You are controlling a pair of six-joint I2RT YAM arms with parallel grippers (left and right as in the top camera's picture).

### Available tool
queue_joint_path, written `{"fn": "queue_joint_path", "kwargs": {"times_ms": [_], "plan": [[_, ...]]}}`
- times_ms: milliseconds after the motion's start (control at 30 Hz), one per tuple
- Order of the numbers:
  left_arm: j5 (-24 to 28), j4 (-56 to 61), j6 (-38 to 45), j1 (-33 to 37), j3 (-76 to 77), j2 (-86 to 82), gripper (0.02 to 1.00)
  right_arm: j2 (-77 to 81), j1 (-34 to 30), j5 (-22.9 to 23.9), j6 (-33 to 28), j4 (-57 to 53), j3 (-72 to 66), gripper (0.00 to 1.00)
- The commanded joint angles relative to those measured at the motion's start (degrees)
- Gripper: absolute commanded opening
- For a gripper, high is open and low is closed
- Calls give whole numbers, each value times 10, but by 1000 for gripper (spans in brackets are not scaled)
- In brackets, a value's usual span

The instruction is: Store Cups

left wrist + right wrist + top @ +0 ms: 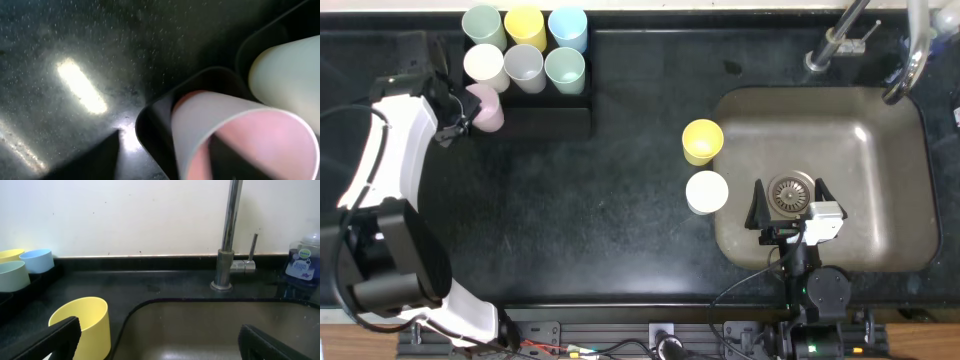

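Left wrist view: pink cup (240, 135) and the pale cup (290, 70) beside it both run off the frame edge and are soft-focus, so I can't tell whether my left pincer (468, 110) is actually clamped on the pink one. From above, my left arm (390, 130) covers part of that contact, so no help there. Right wrist view: fingers (50, 340) of my right pincer (160, 327) are clipped by the frame edge, one hides the near side of the yellow cup (87, 317), the tap (227, 240) loses its top, and the bottle (302, 260) is cut by the edge.
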Motion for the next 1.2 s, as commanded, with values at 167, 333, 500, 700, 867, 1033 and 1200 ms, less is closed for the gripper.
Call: {"fn": "queue_joint_path", "kwargs": {"times_ms": [167, 333, 500, 700, 867, 1033, 1200], "plan": [[-3, -10, -1, -5, -3, 1, 869, -5, 0, -3, 4, 3, -8, 996], [-3, -37, 1, -14, 21, -36, 912, -5, 0, -3, 4, 3, -8, 996], [6, -97, 28, -41, 73, -108, 1000, -5, 0, -3, 4, 3, -8, 996], [22, -109, 129, -137, 156, -157, 1000, -5, 0, -3, 4, 3, -8, 996], [-44, -103, 204, -297, 229, -100, 998, -5, 0, -3, 4, 3, -8, 996], [-128, -64, 292, -467, 308, 26, 1000, -5, 0, -3, 4, 3, -8, 996], [-123, -69, 314, -528, 354, 132, 1000, -5, 0, -3, 4, 3, -8, 996]]}}
